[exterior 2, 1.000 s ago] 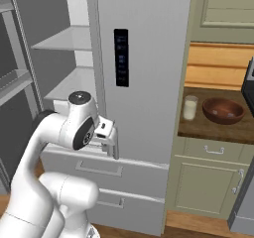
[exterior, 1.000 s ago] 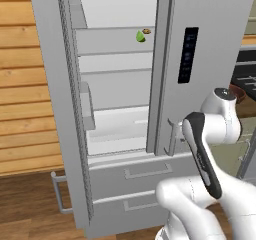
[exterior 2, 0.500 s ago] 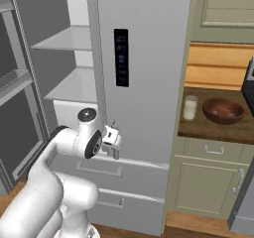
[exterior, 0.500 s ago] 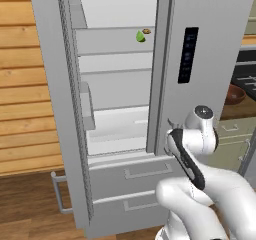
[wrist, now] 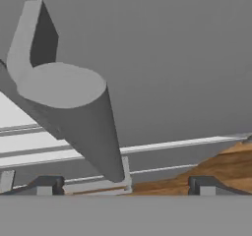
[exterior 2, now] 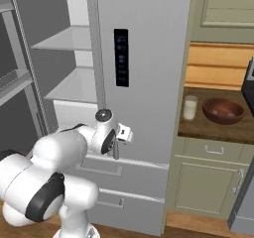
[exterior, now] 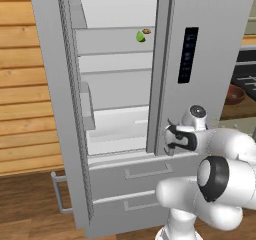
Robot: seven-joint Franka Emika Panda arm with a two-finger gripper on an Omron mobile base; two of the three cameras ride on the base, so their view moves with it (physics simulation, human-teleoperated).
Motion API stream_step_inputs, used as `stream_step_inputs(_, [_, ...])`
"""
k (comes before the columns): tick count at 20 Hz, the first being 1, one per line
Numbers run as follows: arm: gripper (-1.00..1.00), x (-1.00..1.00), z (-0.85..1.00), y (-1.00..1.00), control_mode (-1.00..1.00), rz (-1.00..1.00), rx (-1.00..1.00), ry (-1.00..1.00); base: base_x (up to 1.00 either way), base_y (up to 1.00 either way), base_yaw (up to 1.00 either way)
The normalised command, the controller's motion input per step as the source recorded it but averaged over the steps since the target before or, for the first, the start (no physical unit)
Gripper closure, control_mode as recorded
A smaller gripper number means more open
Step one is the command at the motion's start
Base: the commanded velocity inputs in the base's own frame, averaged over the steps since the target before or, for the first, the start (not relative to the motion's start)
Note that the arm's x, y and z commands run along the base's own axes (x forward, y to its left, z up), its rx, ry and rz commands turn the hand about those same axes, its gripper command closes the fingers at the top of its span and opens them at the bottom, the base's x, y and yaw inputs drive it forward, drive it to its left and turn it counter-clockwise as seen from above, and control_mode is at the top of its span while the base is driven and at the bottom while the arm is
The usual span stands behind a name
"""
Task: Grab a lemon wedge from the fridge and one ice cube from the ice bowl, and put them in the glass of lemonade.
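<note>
Left base view: tall grey French-door fridge with its left door swung open, right door shut, pale shelves inside
Fridge contents: tiny bright lime-green lemon wedge on the upper shelf, near its right end, beside a small brownish item; lower shelves look bare
Fridge front: black display panel on the shut right door; two grey drawers with bar handles below
Gripper: white arm's two-finger gripper at the upper part of the right door's vertical bar handle, well below the lemon wedge
Gripper state: hand view shows the two dark fingertips wide apart at the bottom corners, the grey handle bar running between them; contact with the bar cannot be told, nothing clamped
Right base view: wooden counter to the right of the fridge, over pale green cabinets
Ice bowl: round shallow dark reddish-brown bowl on the counter; contents too small to tell
Glass of lemonade: small clear whitish tumbler upright just left of the bowl, near but apart from it, pale liquid inside
Floor: brown wood under the fridge
</note>
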Motion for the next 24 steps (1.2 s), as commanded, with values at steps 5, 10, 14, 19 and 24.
stream_step_inputs(5, [-1.00,0.28,-0.39,0.02,-1.00,0.00,-0.01,0.00,0.00,0.00,0.00])
stream_step_inputs(10, [-1.00,0.07,0.00,0.04,-1.00,0.01,0.01,-0.06,0.00,0.00,0.00])
stream_step_inputs(14, [1.00,0.23,-0.02,0.14,-1.00,0.00,0.00,-0.07,0.00,0.00,0.00])
stream_step_inputs(19, [1.00,0.05,0.00,0.00,-1.00,0.00,0.00,0.00,0.00,0.00,0.00])
stream_step_inputs(24, [1.00,-0.48,0.01,-0.36,-1.00,-0.05,0.00,-0.11,0.00,0.00,0.00])
